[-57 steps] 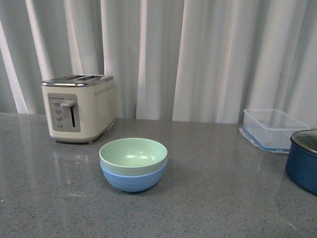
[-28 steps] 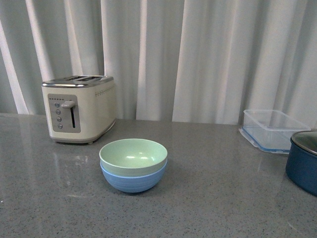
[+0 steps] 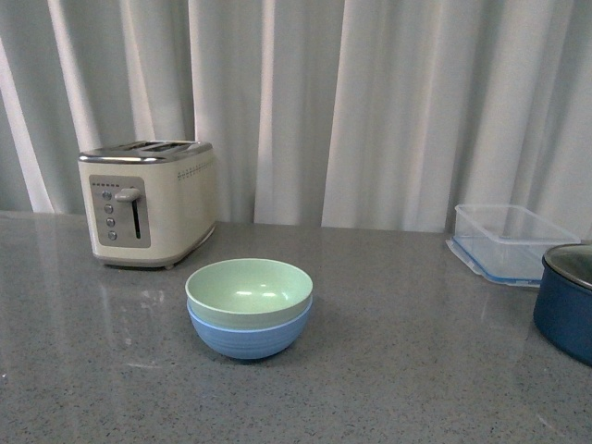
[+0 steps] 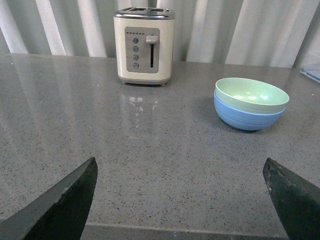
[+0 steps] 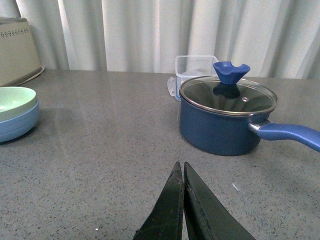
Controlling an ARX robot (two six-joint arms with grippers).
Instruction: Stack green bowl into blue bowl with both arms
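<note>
mint green bowl (image 3: 248, 288), matte, round

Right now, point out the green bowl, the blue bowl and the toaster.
green bowl (image 3: 248, 283), front view, inner floor.
blue bowl (image 3: 246, 340), front view, ridged outer wall.
toaster (image 3: 176, 208), front view, cream side panel.

The green bowl (image 3: 249, 289) and the blue bowl (image 3: 248, 339) look like matt plastic, the blue one faintly ridged near its base. The surface (image 3: 416, 370) is speckled grey stone with a glossy sheen. The toaster (image 3: 148, 201) has a smooth cream shell with brushed metal trim. The container (image 3: 511, 240) is clear plastic. The pot (image 5: 223, 122) is glossy navy enamel under a glass lid (image 5: 227, 95). The curtain (image 3: 370, 102) is soft white cloth.
</note>
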